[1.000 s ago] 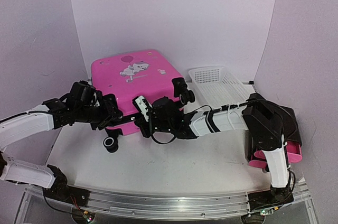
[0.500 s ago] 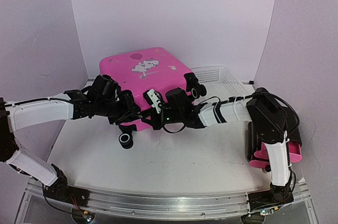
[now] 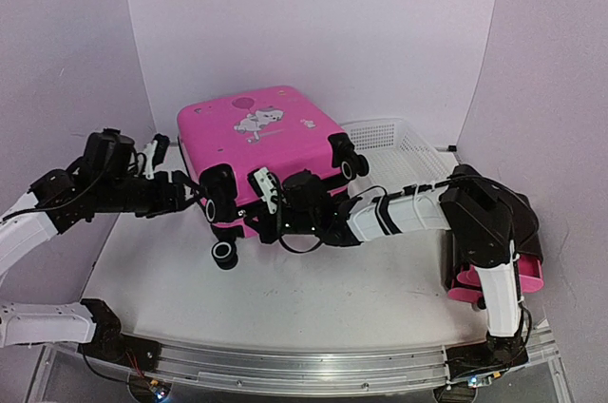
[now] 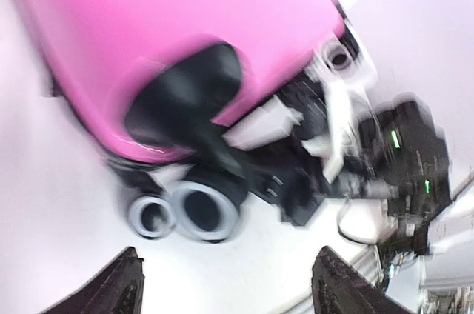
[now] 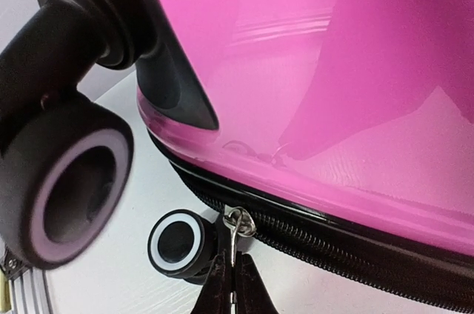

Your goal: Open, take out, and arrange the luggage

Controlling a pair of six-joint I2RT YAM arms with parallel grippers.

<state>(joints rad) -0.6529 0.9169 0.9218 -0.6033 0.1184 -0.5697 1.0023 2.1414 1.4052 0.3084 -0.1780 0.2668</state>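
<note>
The hot-pink luggage (image 3: 256,132) lies flat mid-table with its cartoon sticker up and its wheels toward me. My right gripper (image 3: 253,224) is at its front edge. In the right wrist view this gripper (image 5: 231,273) is shut on the metal zipper pull (image 5: 235,225) of the black zipper band (image 5: 341,251), beside a small wheel (image 5: 175,244). My left gripper (image 3: 188,196) is open and empty just left of the front-left wheel (image 3: 217,196). In the blurred left wrist view its jaws (image 4: 229,292) stand wide apart below the double wheel (image 4: 185,210).
A white mesh basket (image 3: 394,151) stands right of the suitcase against the back wall. A small black cabinet with pink drawers (image 3: 527,275) sits at the right edge behind my right arm. White walls close in the left, back and right.
The suitcase slid right and turned a little. My left gripper has let go and drawn back to the left. My right gripper stays on the zipper pull and has barely moved.
</note>
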